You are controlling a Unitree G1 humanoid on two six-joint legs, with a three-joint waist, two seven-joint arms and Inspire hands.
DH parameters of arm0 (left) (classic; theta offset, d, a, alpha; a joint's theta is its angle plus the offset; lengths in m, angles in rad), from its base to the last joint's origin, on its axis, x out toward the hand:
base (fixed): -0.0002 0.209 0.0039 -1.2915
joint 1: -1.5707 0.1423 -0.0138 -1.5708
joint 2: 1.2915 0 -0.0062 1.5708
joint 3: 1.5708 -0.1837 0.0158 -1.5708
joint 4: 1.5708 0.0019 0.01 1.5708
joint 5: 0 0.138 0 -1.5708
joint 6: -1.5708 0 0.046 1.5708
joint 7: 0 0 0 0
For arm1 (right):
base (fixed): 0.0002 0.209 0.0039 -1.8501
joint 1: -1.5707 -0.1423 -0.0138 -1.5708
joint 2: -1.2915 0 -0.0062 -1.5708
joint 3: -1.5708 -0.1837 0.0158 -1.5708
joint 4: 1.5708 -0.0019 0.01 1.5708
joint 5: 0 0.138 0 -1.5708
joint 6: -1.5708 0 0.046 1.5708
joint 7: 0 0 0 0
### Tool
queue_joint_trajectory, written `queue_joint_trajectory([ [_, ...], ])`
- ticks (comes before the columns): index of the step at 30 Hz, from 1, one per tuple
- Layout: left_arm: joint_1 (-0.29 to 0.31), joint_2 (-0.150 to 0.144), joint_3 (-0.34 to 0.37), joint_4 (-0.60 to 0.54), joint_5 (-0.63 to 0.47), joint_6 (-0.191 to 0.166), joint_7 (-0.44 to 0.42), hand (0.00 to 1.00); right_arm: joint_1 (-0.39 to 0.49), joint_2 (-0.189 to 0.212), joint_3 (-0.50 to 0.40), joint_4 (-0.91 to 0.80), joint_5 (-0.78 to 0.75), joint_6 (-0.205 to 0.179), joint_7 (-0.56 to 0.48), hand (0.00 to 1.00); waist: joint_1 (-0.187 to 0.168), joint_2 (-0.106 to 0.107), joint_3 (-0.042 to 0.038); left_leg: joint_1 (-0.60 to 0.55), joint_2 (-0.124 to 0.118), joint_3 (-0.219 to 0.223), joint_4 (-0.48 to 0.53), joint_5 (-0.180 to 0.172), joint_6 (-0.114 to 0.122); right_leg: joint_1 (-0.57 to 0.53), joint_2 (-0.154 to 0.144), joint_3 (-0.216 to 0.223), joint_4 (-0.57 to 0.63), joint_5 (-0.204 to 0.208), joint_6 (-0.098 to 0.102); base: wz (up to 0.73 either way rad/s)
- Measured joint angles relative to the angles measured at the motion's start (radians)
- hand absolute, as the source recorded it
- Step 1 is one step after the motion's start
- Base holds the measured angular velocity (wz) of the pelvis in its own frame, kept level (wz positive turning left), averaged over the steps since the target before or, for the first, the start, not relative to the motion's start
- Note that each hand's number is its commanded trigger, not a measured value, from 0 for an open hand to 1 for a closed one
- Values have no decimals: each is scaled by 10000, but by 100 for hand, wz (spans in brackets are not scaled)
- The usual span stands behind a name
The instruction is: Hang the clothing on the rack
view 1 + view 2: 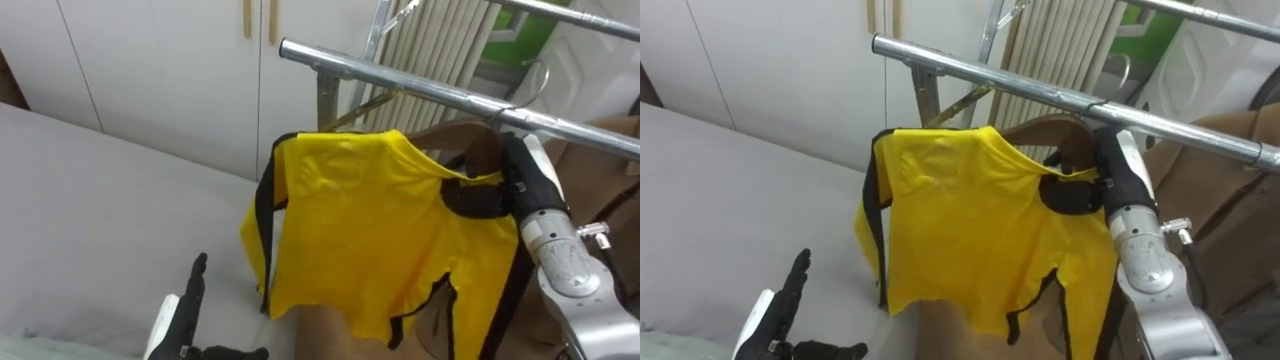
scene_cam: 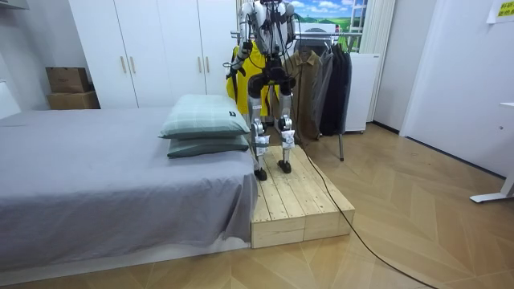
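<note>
A yellow shirt [image 1: 370, 230] with black trim hangs spread on a wooden hanger [image 1: 470, 135], just below the metal rail [image 1: 420, 88] of the clothes rack. The hanger's wire hook [image 1: 533, 85] reaches up at the rail. My right hand [image 1: 522, 180] is at the shirt's collar, its dark fingers curled round the hanger's neck. My left hand [image 1: 185, 305] is low at the left, away from the shirt, with its fingers straight and nothing in it. In the room view I stand on a wooden platform [image 2: 301, 205], facing the rack, the yellow shirt [image 2: 239, 74] in front of me.
A brown garment [image 1: 600, 160] hangs on the rail to the right of the shirt. The grey bed [image 1: 90, 210] lies to my left and white wardrobe doors [image 1: 170, 70] stand behind it. Dark clothes [image 2: 329, 76] fill the rack's far end, and pillows [image 2: 205, 124] lie on the bed.
</note>
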Motion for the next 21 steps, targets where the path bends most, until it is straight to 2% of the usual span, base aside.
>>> queue_joint_trajectory([
  [7,-14,-24,-1,13,-70,0,24,0,-696,-1,140,1887,448,33,222,100,91,5,11,-22,-27,-119,-11,0,0,116,-23,-228,-190,0,0,5],
  [16,-21,-21,-6,51,-75,81,14,0,-1094,-3,237,2632,1103,-11,373,100,3,69,54,-113,-65,-381,-5,0,0,271,-34,-432,-488,0,0,7],
  [21,-81,-16,-17,51,-42,145,67,0,-1266,-2,288,2967,1189,-289,366,100,22,161,103,-125,-73,-380,-5,0,-1,272,-35,-436,-507,0,-1,0],
])
